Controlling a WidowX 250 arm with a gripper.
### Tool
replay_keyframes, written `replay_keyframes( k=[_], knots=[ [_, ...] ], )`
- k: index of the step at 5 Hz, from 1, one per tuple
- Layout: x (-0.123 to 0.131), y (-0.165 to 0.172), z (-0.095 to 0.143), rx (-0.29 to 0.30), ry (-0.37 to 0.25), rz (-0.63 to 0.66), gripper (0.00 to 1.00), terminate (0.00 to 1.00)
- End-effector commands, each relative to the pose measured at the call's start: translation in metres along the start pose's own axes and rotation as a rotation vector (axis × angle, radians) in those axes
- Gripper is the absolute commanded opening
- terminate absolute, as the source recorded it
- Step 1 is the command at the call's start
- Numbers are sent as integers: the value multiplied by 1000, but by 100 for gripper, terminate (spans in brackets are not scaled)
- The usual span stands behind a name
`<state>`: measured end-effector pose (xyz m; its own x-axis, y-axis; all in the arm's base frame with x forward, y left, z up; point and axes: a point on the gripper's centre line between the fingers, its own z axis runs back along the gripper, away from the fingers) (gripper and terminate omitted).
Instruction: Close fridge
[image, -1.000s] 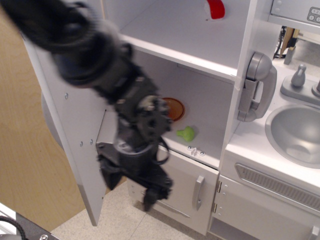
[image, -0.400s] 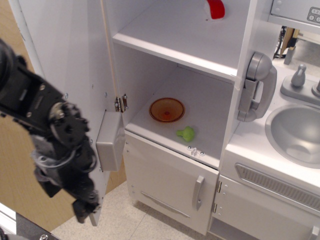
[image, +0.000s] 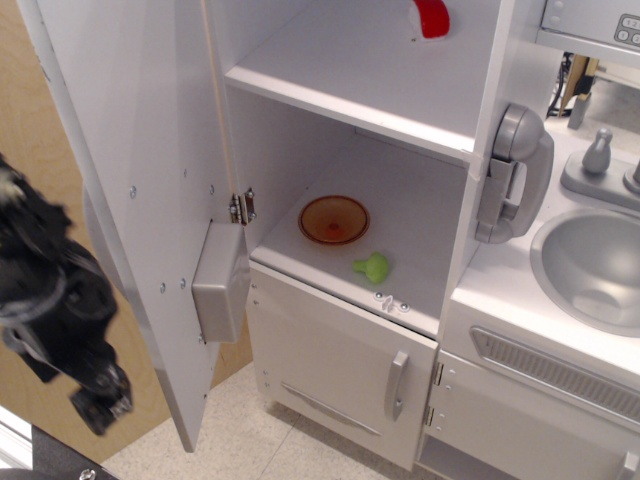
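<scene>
Fridge door wide open, arm outside it.
The fridge (image: 340, 150) door (image: 140, 200) stands just right of the blurred jaws (image: 100, 405); their spread I cannot tell. A glancing push might slip off its edge.

Black, blurred robot arm (image: 45, 290): entering from the left edge of the scene and sloping down toward the near left corner. Bulky black wrist housing (image: 50, 310): sitting at mid-left, its outline smeared by motion blur. Black gripper (image: 100, 405): hanging at the low end of the arm and pointing downward, near the bottom left. Jaws: too blurred and too dark to be showing whether they are apart or together.
</scene>
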<state>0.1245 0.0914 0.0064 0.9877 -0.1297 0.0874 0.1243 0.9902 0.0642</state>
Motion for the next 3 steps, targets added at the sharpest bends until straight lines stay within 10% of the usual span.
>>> replay_keyframes(
  k=[1, 3],
  knots=[
    [23, 45, 1, 31, -45, 43, 100, 0],
    [39, 71, 14, 40, -27, 100, 100, 0]
  ],
)
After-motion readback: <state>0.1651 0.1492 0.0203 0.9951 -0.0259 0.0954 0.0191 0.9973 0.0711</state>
